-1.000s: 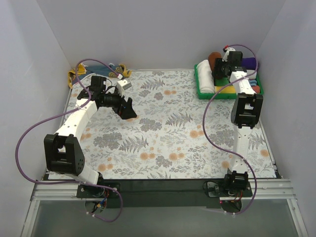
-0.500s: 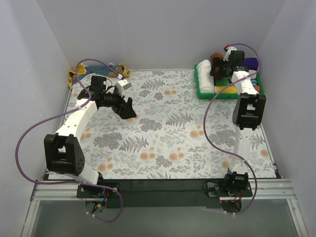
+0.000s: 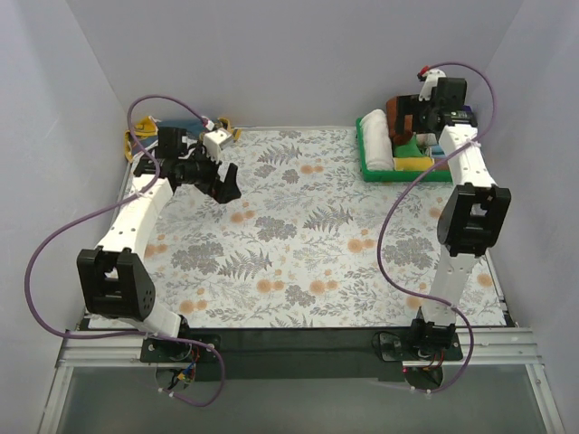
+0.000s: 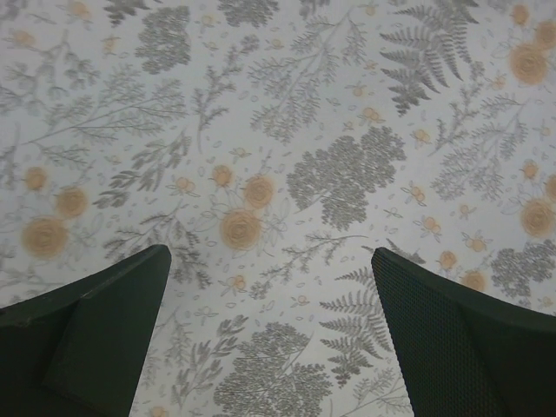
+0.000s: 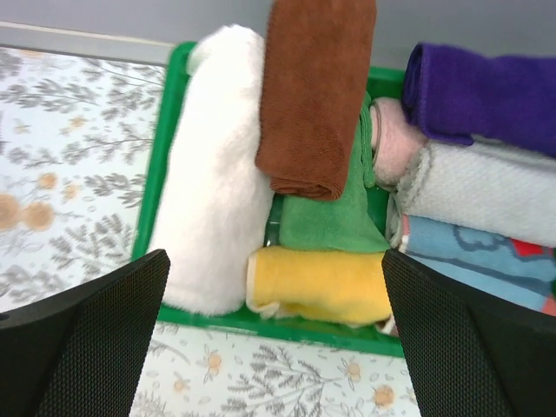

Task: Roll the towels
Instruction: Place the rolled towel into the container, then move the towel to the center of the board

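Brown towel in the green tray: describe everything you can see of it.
The brown towel is plain rust-brown with a short fuzzy nap and no markings. It looks loosely rolled or folded into a thick band. Its near end is rounded, and its far end leaves the right wrist view. It lies on top of the pile in the green tray, against the white fluffy roll and over a green cloth. The right hand hangs open above, not touching it.

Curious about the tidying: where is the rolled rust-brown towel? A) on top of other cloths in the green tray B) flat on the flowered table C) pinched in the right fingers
A: the rust-brown towel lies against the white cloth and on the green cloth in the green tray, with the right fingers open and clear of it.
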You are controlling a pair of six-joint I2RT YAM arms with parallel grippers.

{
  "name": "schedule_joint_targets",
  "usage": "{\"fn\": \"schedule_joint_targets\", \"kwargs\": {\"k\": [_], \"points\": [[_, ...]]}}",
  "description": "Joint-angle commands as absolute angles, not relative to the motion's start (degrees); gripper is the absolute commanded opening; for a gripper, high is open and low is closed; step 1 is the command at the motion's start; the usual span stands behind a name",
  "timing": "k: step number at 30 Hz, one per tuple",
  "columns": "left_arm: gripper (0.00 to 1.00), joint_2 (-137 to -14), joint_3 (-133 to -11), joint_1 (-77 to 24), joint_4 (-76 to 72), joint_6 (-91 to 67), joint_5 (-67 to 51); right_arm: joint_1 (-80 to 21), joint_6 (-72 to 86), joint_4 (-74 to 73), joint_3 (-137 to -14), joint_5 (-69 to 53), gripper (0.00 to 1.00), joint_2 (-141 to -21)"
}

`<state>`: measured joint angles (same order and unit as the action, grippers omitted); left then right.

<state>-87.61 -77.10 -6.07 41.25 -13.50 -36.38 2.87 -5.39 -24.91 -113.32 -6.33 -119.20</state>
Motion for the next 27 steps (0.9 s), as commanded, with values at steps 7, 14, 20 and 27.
{"fn": "schedule_joint_targets", "kwargs": {"k": [7, 14, 20, 27], "points": [[0.98, -103.6, -94.9, -3.9, 35.2, -11.8, -16.4, 2.6, -14.4, -36.0, -105.2, -16.6, 0.99, -99.3], [0.9, -121.6, -111.5, -1.8, 31.1, -13.6, -16.2, 2.5, -14.9, -36.5, -92.9, -19.2, 0.99, -89.7], [0.86, -133.0, -118.4, -1.8, 23.0, -17.7, -18.2, 2.5, -14.1, -36.8, -89.3, -17.8, 0.99, -88.8], [0.82, -141.0, -120.7, -1.8, 12.1, -23.8, -20.7, 2.5, -13.5, -37.0, -88.6, -17.3, 0.99, -91.7]]}}
